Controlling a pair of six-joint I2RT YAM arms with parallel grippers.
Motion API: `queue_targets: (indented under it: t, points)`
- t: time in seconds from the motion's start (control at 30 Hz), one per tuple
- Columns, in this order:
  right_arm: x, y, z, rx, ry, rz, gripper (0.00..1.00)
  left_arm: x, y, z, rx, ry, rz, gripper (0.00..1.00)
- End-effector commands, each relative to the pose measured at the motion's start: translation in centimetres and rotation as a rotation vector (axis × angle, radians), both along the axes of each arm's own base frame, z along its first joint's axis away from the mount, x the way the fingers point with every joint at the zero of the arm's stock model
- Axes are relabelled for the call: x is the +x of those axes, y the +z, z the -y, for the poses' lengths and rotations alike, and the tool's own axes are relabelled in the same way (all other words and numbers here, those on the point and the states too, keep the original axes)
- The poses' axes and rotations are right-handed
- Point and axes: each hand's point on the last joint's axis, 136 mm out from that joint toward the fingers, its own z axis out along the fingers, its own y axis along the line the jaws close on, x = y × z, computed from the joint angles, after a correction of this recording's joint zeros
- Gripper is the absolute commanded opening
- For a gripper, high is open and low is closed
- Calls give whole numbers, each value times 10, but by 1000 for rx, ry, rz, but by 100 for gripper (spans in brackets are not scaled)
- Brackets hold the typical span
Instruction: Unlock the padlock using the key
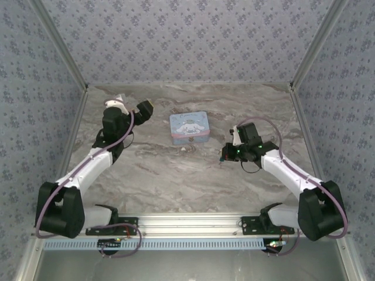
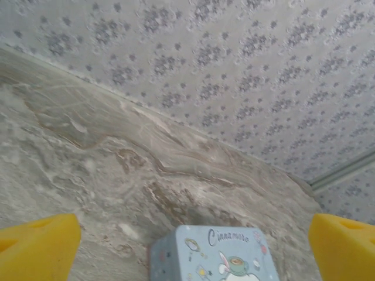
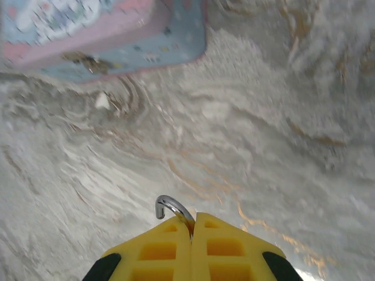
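Note:
My right gripper (image 3: 192, 225) is shut, its yellow fingers (image 3: 225, 246) pressed together above the marble table (image 3: 263, 134). A thin silvery shackle (image 3: 170, 206) curls out from between them with its hooked end free; the padlock's blue body is hidden inside the grip. From above, the right gripper (image 1: 224, 153) hangs to the front right of the pale blue cartoon tin (image 1: 189, 127). A tiny pale object (image 3: 102, 100), perhaps the key, lies just in front of the tin (image 3: 117, 41). My left gripper (image 1: 145, 108) is open to the tin's left, nothing between its fingers (image 2: 38, 246).
The tin (image 2: 217, 257) sits low in the left wrist view between the yellow fingers, some way ahead. Patterned walls (image 1: 187, 41) close in the table at the back and on both sides. Bare marble (image 1: 176, 181) stretches between the tin and the arm bases.

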Motion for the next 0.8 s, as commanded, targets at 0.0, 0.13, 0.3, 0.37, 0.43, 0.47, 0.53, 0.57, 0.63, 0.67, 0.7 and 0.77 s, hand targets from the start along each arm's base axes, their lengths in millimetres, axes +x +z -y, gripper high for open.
queue_targets:
  t: [0.0,0.13,0.3,0.37,0.43,0.47,0.53,0.57,0.63,0.67,0.7,0.77]
  points:
    - [-16,9,6,-67,17,-53,0,-5,21,-15,34,60,69,99]
    - [-29,11,7,-135,43,-103,0,-13,26,-26,48,106,87,100]
    - [-42,6,3,-219,85,-179,0,-26,23,-32,53,118,80,99]
    - [-47,0,-4,-251,123,-212,0,-32,19,-34,52,123,67,99]
    - [-52,-10,-10,-282,162,-253,0,-36,16,-35,49,124,55,100]
    - [-55,-16,-12,-297,178,-277,0,-38,14,-36,48,127,50,99]
    - [-58,-28,-17,-314,206,-315,0,-42,10,-38,44,132,42,99]
    - [-59,-34,-20,-320,217,-333,0,-44,9,-38,44,133,40,99]
    - [-59,-44,-25,-325,234,-362,0,-46,6,-40,45,138,33,99]
    - [-59,-49,-27,-333,242,-373,0,-47,4,-40,49,139,26,99]
    - [-58,-54,-28,-342,248,-382,0,-47,4,-40,50,139,25,99]
    - [-58,-63,-29,-362,265,-402,0,-48,3,-40,55,136,19,99]
